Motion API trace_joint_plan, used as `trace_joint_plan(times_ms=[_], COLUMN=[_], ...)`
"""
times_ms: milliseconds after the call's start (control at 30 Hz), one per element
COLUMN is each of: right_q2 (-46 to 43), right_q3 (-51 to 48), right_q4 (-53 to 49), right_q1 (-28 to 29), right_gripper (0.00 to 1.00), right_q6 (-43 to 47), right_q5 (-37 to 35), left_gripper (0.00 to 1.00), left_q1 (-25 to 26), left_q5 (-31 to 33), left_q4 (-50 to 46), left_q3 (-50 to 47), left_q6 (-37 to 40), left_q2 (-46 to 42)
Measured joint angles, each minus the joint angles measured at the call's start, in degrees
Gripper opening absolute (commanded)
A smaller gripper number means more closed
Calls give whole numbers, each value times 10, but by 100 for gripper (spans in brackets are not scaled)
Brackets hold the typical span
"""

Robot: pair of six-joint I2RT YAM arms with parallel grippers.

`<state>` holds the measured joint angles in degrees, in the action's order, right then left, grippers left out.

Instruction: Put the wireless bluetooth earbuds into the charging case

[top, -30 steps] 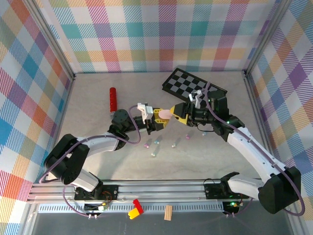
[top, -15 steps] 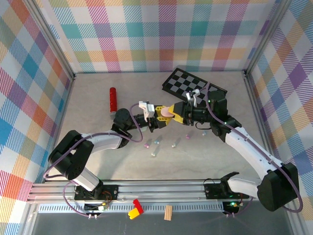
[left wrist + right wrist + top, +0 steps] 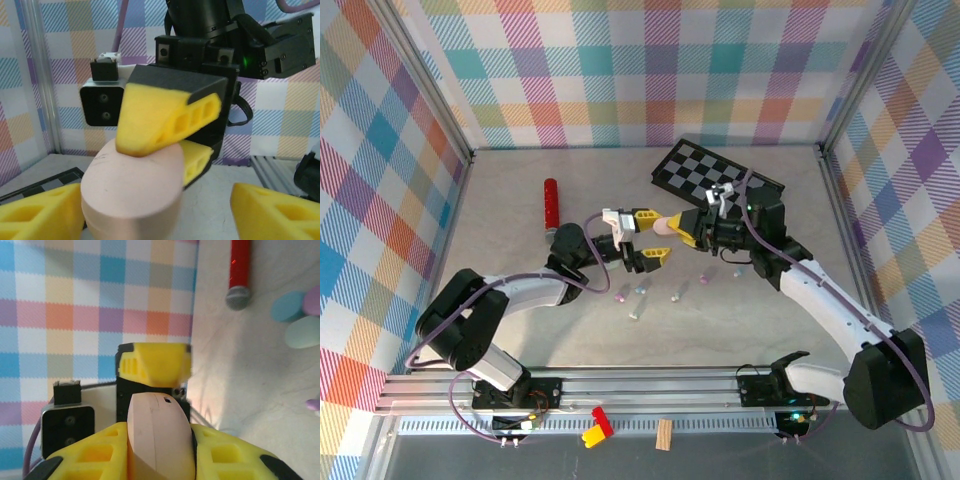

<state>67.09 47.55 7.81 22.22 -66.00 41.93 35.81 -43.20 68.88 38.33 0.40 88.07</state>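
Status: early stage; no insertion is judged to have been made.

- The pink case (image 3: 663,226) is held in the air, just off the near-left corner of the board (image 3: 715,170).
- The right gripper (image 3: 677,229) is closed on the case. In the left wrist view one yellow pad is pressed on top of the case and the other underneath.
- The left gripper (image 3: 650,236) is spread wide, with a finger on either side of the case. No clamping by it is seen, so the case is taken to be carried by the right arm alone.
- The case appears closed: a seam is seen in the right wrist view, but no raised lid.
- Several buds (image 3: 642,290) are scattered loose on the table (image 3: 520,270), on the near side of the board and below the held case. None is held and none is seen in the case.

Remaining, as judged:
- The lid is to be opened.
- The buds are to be picked up and seated one at a time.

The freed left gripper is probably best placed for the lid or for the buds.
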Motion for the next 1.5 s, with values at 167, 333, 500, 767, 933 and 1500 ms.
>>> trace_joint_plan(times_ms=[167,333,500,767,933,1500], right_q2=[-1,64,190,406,520,583], right_q3=[-30,-28,4,156,258,381], right_q4=[-17,-36,-42,-18,2,-80], right_q1=[-41,-50,-39,17,33,31], right_gripper=[18,18,18,19,19,82], right_q6=[19,69,106,124,123,203], right_q5=[-49,-97,-133,-156,-154,-167], left_gripper=[100,100,100,100,100,100], left_q1=[-5,-17,-19,-19,-19,-20], left_q5=[9,38,116,284,360,435], left_q4=[-37,-136,-301,-553,-674,-768], left_q3=[-36,-80,-90,-64,-32,3], left_q6=[14,37,66,82,82,92], left_q2=[-43,-128,-232,-298,-299,-249])
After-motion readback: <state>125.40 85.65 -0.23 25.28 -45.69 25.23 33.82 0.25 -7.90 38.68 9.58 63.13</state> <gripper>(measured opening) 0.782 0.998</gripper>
